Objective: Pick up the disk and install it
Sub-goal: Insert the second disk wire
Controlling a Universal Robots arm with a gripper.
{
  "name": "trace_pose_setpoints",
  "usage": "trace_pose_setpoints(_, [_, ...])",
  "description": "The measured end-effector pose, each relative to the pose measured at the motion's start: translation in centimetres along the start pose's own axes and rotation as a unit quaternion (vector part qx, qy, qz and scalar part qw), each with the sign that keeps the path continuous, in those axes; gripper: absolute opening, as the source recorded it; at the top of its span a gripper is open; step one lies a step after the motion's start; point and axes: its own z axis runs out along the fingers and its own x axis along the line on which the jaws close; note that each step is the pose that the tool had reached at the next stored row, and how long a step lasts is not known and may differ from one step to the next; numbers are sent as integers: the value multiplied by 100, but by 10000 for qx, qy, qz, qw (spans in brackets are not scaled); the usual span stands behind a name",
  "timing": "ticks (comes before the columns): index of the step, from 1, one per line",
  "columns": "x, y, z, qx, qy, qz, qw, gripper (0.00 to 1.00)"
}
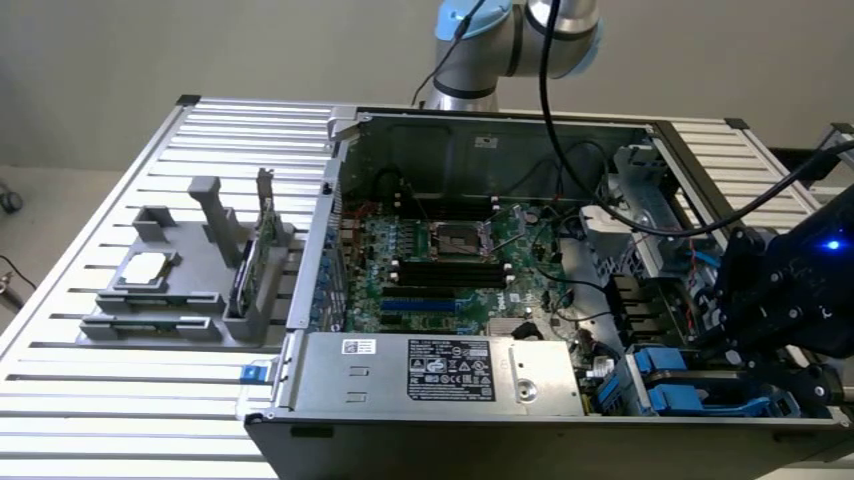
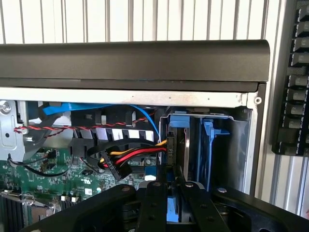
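- Nearest the wrist camera, the gripper [image 2: 175, 203] has its two black fingers [image 2: 153, 205] drawn close together around a blue edge, which looks like the carrier of the disk [image 2: 175, 212]; I judge it gripped.
- The disk stands on edge at the drive bay [image 2: 212, 145], probably so it can slide in beside the blue carriers already seated there.
- In the exterior view the gripper [image 1: 774, 340] hangs over the near corner of the computer case [image 1: 467, 125] at that view's right, above the blue bay carriers [image 1: 667, 385].
- A red, yellow and black power cable [image 2: 130, 159] crosses just beside the bay, and a thin blue cable [image 2: 149, 123] loops near it; both could snag.
- The power supply [image 1: 447, 370] lies along the near case wall; the motherboard [image 1: 441, 265] fills the middle.
- Well apart, on the exterior view's left, a grey holder [image 1: 174, 290] stands on the slatted table [image 1: 134, 420], carrying a small silver chip [image 1: 144, 267] and a thin green card [image 1: 244, 270].
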Motion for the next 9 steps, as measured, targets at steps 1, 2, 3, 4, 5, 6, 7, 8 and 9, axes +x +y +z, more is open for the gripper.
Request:
trace_pose_setpoints(1, [-3,0,0,0,2,0,10000,18])
trace_pose_setpoints(2, [-5,0,-4,1,3,0,10000,18])
trace_pose_setpoints(3, [-6,0,-10,1,3,0,10000,25])
trace_pose_setpoints(4, [-8,-1,-18,1,4,0,10000,25])
trace_pose_setpoints(5, [-10,-2,-28,1,5,0,10000,25])
trace_pose_setpoints(6, [-12,-3,-38,1,7,0,10000,25])
trace_pose_setpoints(7, [-15,-3,-50,1,9,0,10000,25])
trace_pose_setpoints(8, [-19,-4,-64,1,11,0,10000,25])
trace_pose_setpoints(9, [-22,-4,-76,1,13,0,10000,25])
